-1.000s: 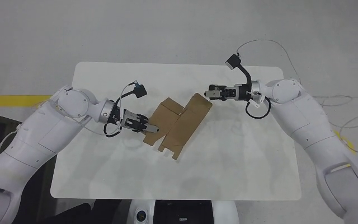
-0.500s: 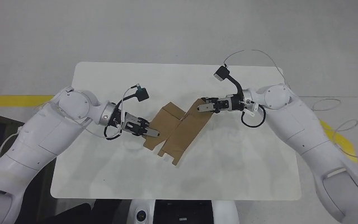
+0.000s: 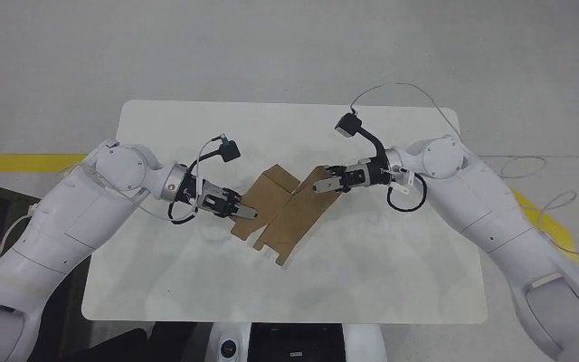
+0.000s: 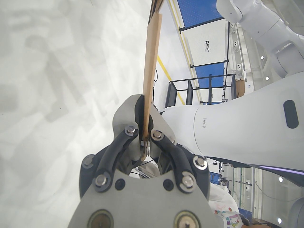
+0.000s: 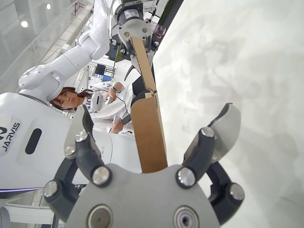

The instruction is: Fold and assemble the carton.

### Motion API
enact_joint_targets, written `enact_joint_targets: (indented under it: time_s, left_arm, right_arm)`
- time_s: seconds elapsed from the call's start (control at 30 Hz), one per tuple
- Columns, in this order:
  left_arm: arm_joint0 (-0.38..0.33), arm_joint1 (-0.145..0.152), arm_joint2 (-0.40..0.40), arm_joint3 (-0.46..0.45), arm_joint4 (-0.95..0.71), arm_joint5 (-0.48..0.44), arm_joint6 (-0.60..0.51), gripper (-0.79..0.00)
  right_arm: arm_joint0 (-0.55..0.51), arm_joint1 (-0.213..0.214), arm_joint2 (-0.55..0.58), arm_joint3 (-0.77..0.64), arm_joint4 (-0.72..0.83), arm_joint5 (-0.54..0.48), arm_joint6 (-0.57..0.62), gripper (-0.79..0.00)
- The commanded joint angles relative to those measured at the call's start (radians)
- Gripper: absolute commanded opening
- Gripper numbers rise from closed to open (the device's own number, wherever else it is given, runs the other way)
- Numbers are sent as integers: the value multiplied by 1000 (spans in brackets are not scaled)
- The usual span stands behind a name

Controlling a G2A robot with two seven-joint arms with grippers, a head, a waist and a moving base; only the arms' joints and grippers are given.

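The left arm [image 3: 109, 181] and right arm [image 3: 470, 195] wear smooth white shells with rounded joints. A small black camera [image 3: 226, 147] on a curved stalk tops each wrist, fed by a thin cable [image 3: 425, 90] (the right one loops wide). The left gripper [image 4: 143, 110] and right gripper [image 5: 155, 119] have grey metal bodies, black linkages, silver screws and pale fingers with dark pads.

Bench: we log a white table [image 3: 389, 271] with rounded corners, standing on a pale grey floor [image 3: 271, 45]. A yellow line [image 3: 27, 163] runs along the floor, level with one end of the table. In the left wrist view we note blue wall panels [image 4: 190, 1] and a black metal rack [image 4: 210, 88] in the room behind. The right wrist view shows round ceiling lights [image 5: 24, 24].
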Motion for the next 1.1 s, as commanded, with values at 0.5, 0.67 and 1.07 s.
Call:
enact_joint_targets:
  time_s: [0.5,0.67,1.07]
  left_arm:
    - [10,-8,-31,16,-2,12,-12,-785]
    - [14,-10,-37,17,-4,16,-16,-785]
    - [19,-14,-53,22,-12,27,-27,-785]
  right_arm:
    - [22,15,-62,12,-10,-6,-6,-397]
    - [29,18,-79,10,-6,-9,-9,-477]
    - [49,21,-113,18,3,-20,-20,-696]
